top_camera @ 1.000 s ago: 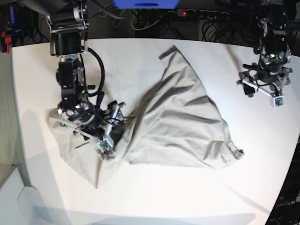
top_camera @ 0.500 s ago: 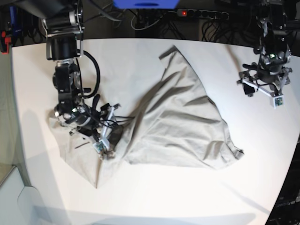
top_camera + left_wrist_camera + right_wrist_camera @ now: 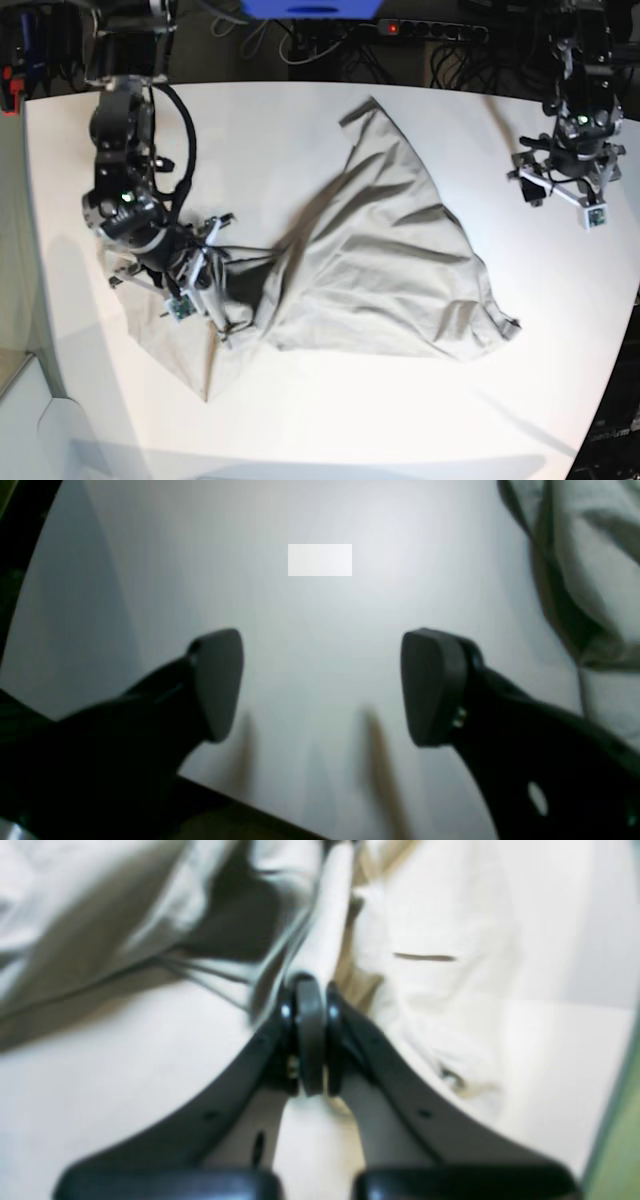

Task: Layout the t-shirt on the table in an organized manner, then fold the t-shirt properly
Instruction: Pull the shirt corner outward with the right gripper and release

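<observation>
The beige-grey t-shirt (image 3: 390,250) lies crumpled across the middle of the white table (image 3: 300,430), one corner pointing to the far edge. At its left end my right gripper (image 3: 215,318) is shut on a raised fold. In the right wrist view the fingers (image 3: 310,1030) meet tip to tip, and a ridge of t-shirt (image 3: 327,935) rises from them. My left gripper (image 3: 560,200) hovers open over bare table at the far right, apart from the cloth. In the left wrist view the left gripper (image 3: 325,680) holds nothing, and the t-shirt (image 3: 590,555) edge shows at upper right.
Behind the far table edge lie a power strip (image 3: 430,30), cables and a blue object (image 3: 310,8). The table's edge curves away at the lower right (image 3: 600,400). A pale box (image 3: 30,420) sits off the table at the lower left.
My right gripper closed from open onto a fold of the t-shirt, and its arm shifted left, drawing the cloth with it. The left arm stayed still.
</observation>
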### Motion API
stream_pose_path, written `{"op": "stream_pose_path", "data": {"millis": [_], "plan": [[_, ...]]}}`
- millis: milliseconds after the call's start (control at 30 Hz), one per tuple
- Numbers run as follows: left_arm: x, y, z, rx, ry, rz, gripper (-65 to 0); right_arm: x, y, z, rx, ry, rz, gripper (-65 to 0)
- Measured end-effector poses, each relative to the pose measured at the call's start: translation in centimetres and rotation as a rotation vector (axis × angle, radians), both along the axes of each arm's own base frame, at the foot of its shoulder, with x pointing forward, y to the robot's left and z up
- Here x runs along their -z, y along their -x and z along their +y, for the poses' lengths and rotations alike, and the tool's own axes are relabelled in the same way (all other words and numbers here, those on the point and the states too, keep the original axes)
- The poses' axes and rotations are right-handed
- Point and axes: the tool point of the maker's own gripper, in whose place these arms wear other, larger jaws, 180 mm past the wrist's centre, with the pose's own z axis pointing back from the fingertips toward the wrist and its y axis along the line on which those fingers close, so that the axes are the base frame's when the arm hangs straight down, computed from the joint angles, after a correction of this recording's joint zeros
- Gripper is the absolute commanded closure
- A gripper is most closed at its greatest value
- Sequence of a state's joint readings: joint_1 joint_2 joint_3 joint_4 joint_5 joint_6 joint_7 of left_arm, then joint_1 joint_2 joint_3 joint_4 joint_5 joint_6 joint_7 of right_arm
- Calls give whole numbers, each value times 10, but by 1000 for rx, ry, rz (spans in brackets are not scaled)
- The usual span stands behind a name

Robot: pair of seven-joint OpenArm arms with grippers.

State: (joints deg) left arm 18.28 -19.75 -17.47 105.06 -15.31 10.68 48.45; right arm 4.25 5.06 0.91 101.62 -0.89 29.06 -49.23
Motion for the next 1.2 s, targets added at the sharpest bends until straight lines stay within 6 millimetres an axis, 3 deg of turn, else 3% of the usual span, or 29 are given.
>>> {"op": "stream_pose_path", "data": {"millis": [167,267,467,600,733,867,1000,1200], "plan": [[0,0,1,0,-3,2,-476,-21,39,-14,-5,87,-31,0],[-1,-1,-1,0,3,-4,-476,-7,58,-22,-13,97,14,0],[-2,-1,0,2,-3,-3,-477,4,82,-81,85,184,78,0],[-4,-4,-1,65,-25,4,-478,-3,92,-125,146,229,84,0],[-5,-10,-16,178,-21,7,-478,-10,104,-165,267,266,91,0],[-10,-18,-19,193,-23,-15,-478,-6,122,-181,309,280,119,0],[-8,-16,-20,193,-16,-4,-479,20,147,-182,303,270,216,0],[-3,-14,-30,186,16,-7,-481,41,156,-189,314,249,283,0]]}}
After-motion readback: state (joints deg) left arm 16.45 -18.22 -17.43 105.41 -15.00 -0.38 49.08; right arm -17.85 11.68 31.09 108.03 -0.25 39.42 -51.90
